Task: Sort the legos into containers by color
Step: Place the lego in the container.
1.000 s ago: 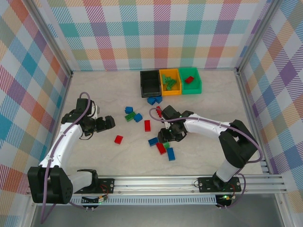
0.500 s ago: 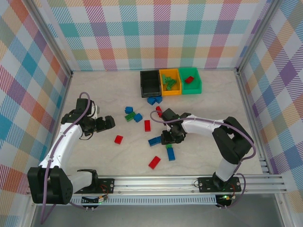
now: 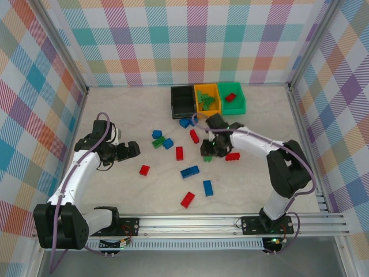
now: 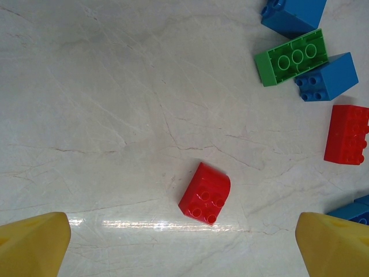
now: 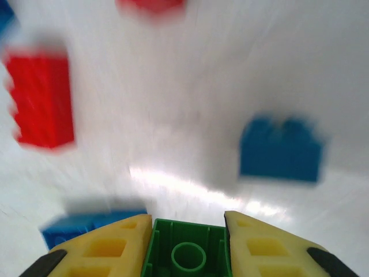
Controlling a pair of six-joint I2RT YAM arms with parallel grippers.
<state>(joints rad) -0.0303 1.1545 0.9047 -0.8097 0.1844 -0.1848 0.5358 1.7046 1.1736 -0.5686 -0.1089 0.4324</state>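
The right gripper (image 3: pixel 209 151) is clamped on a green brick (image 5: pixel 187 254), yellow fingers (image 5: pixel 109 248) tight against both its sides. Since a second ago it has moved from the loose pile toward twelve o'clock, nearer the black bin (image 3: pixel 183 114), orange bin (image 3: pixel 207 112) and green bin (image 3: pixel 233 109) at the table's (image 3: pixel 115 109) twelve o'clock edge. The left gripper (image 3: pixel 134 150) stays spread wide at nine o'clock with a rounded red brick (image 4: pixel 205 193) ahead of it, while a stray red brick (image 3: pixel 187 199) that lay by the right gripper now lies at seven o'clock of it, and a second red brick (image 3: pixel 233 156) sits close at three o'clock.
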